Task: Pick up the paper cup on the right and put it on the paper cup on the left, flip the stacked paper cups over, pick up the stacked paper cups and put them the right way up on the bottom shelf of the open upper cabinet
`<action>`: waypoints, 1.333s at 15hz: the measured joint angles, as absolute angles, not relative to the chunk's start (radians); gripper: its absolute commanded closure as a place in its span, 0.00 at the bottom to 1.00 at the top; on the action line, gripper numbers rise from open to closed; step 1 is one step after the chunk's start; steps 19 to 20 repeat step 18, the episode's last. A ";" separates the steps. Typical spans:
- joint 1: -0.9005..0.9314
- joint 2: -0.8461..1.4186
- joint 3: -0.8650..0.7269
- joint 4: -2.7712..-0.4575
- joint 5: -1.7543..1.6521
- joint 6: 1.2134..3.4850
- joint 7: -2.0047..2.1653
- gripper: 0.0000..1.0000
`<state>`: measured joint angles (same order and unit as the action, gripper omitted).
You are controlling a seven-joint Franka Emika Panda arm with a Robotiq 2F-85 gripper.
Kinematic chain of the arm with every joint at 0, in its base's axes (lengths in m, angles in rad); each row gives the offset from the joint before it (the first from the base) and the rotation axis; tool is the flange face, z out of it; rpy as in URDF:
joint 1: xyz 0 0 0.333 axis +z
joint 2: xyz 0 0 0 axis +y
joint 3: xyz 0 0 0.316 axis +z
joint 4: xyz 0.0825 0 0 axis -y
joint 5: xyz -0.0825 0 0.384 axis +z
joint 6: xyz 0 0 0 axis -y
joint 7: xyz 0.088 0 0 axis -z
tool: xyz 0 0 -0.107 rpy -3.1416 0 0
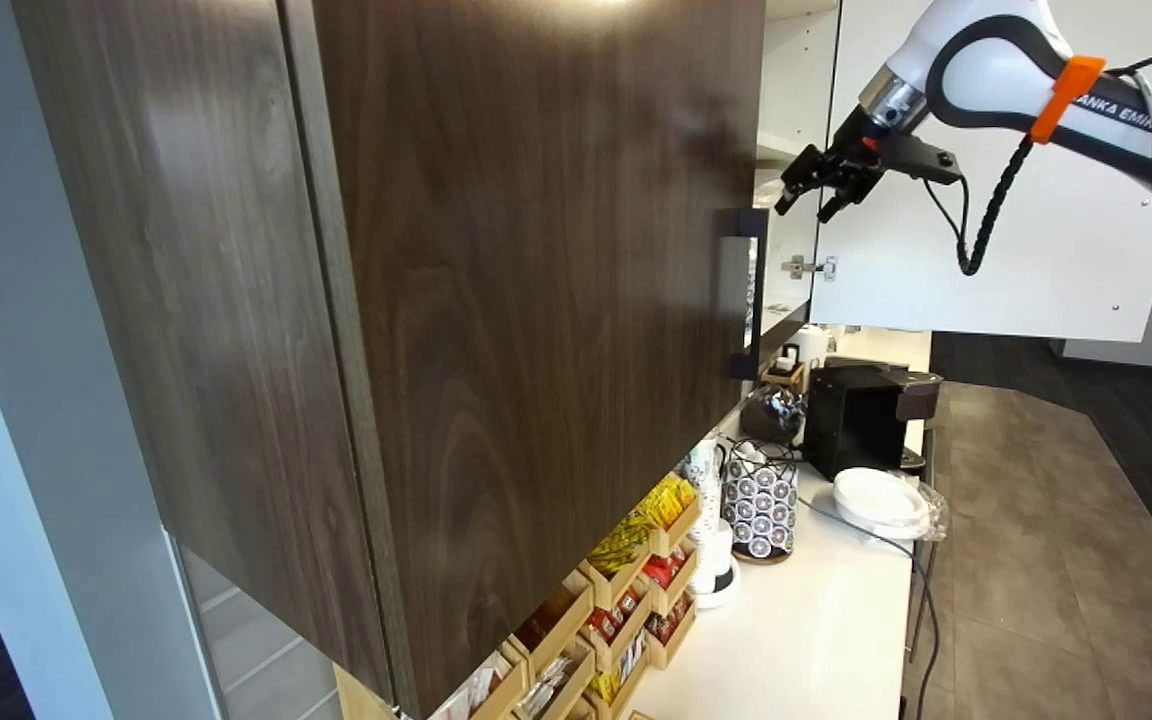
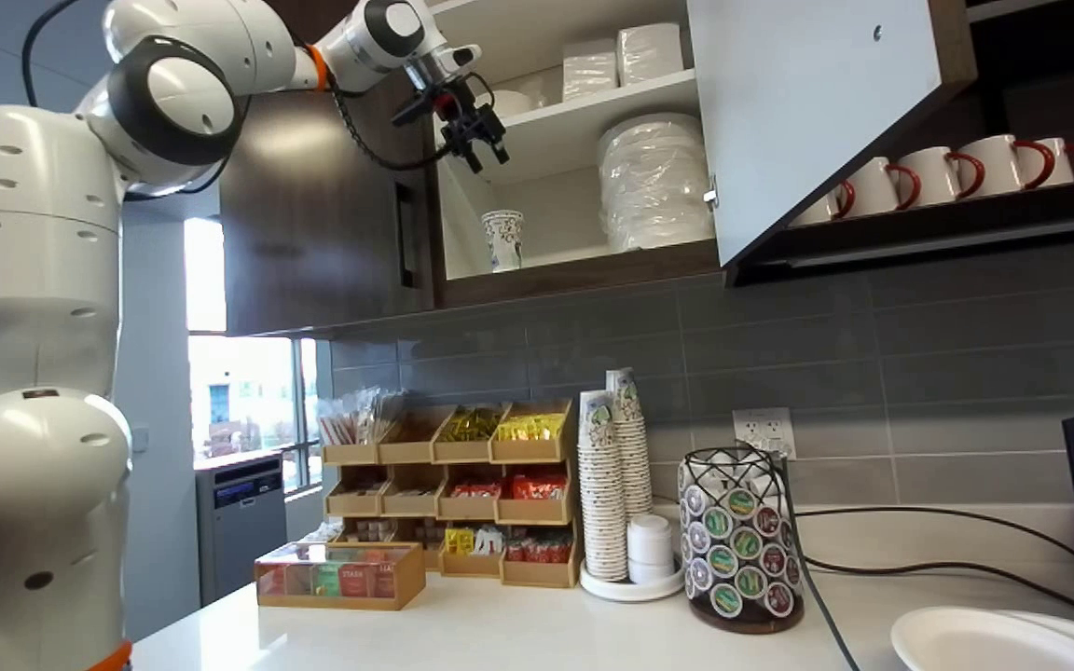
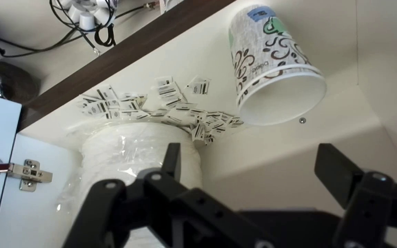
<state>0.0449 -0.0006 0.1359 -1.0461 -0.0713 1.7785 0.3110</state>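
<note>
The stacked paper cups stand upright, mouth up, on the bottom shelf of the open upper cabinet, at its left side. In the wrist view the stacked paper cups show two nested rims, a brown and green print and a blue mark near the base. My gripper is at the cabinet opening, above and apart from the cups. Its fingers are wide apart with nothing between them. In an exterior view my gripper also shows spread, and the dark door hides most of the cabinet interior.
A plastic-wrapped stack of plates stands right of the cups on the same shelf. Small printed packets lie between. An upper shelf and the open white door bound the space. Counter below holds cup towers and a pod holder.
</note>
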 measured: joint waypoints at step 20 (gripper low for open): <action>0.050 -0.390 0.069 -1.614 0.089 1.976 0.024 0.00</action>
